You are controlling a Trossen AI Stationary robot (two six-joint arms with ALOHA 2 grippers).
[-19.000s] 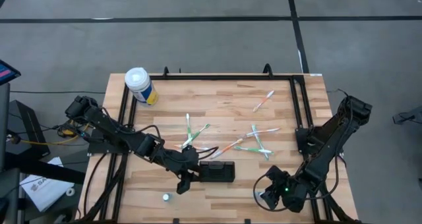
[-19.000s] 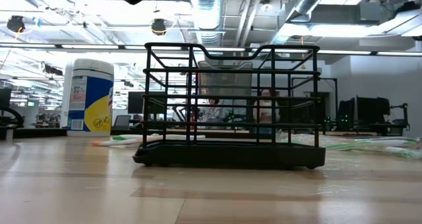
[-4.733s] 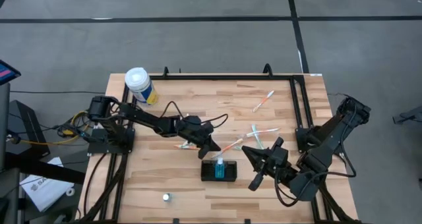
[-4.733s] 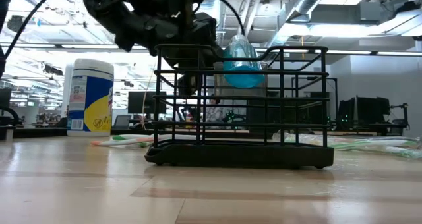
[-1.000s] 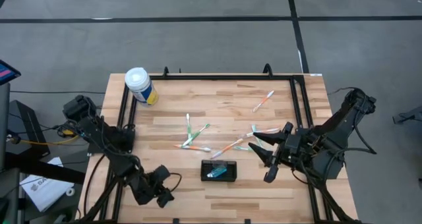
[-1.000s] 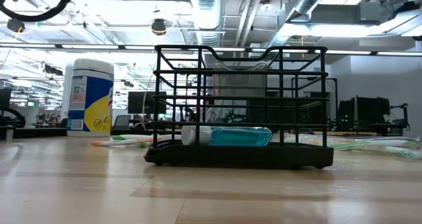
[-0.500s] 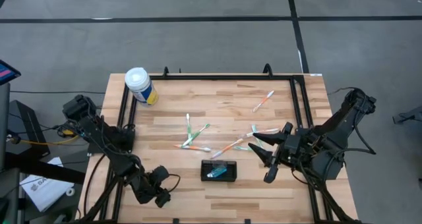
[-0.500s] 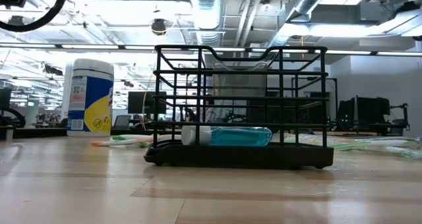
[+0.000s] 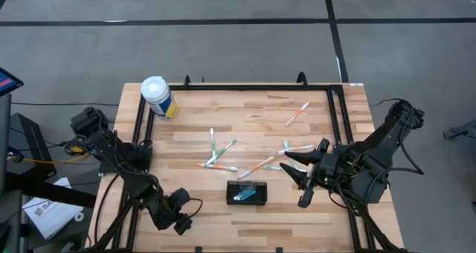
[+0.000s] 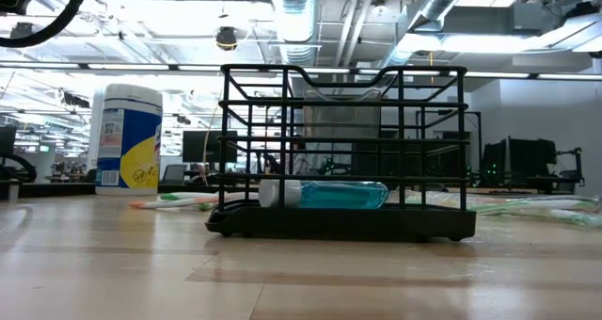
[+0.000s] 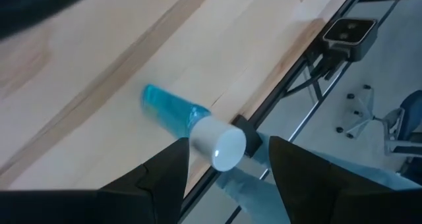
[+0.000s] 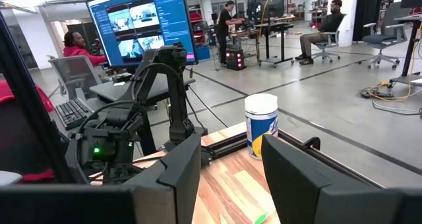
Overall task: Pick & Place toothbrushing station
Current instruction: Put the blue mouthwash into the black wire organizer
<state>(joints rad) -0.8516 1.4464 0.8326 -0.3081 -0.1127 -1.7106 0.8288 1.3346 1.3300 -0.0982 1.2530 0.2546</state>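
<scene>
The toothbrushing station (image 9: 246, 192), a black wire rack (image 10: 343, 151), stands at the table's near middle. A blue bottle (image 10: 324, 195) lies flat in its bottom. My left gripper (image 9: 178, 223) is at the near left edge, open and slanting down. Its fingers (image 11: 229, 145) stand either side of the white cap of a second small blue bottle (image 11: 170, 112), which stands upright on the wood. Whether a finger touches the cap, I cannot tell. My right gripper (image 9: 295, 180) hangs level above the table, right of the station, open (image 12: 231, 151) and holding nothing.
Several toothbrushes (image 9: 219, 152) lie scattered across the table's middle, one more (image 9: 297, 113) toward the far right. A white-lidded canister (image 9: 158, 97) stands at the far left corner. Black rails (image 9: 137, 126) frame the table. People sit in the room beyond.
My left gripper has moved down and across to the near left edge. The station has kept still, and the bottle in it now lies flat.
</scene>
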